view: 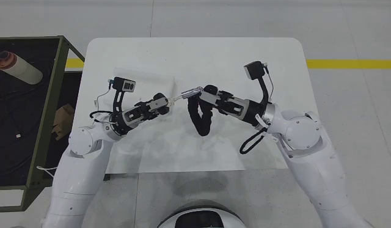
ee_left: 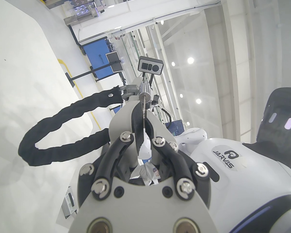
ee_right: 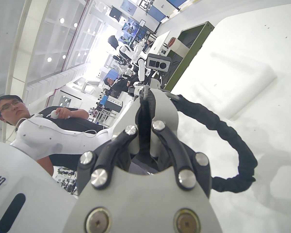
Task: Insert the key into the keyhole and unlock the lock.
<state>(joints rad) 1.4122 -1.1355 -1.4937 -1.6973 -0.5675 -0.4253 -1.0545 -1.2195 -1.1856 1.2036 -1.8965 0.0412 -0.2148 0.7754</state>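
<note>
Top view shows both arms meeting above the middle of the white tabletop [view: 244, 51], tips facing each other. The left gripper [view: 164, 102] has its jaws clenched on the key [view: 175, 98], whose thin blade sticks out toward the other arm. The right gripper [view: 206, 95] has its jaws clenched on the lock [view: 190, 92], a silver cylinder held level with one end turned toward the key. Key and lock are both held up off the tabletop, in line with each other, between the two grippers.

Left wrist view looks straight along the blade. Its tip meets the keyhole [ee_left: 144, 96] in the round face of the lock; how deep it sits I cannot tell.

A black cable [ee_left: 51, 127] leaves the lock just beside the keyhole, hangs in a wide loop under the right gripper on the robot's side, and runs back to the lock. Whether the loop touches the tabletop I cannot tell.

A white block [view: 143, 78] lies flat on the tabletop beyond the left arm, apart from both grippers and from the cable
</note>
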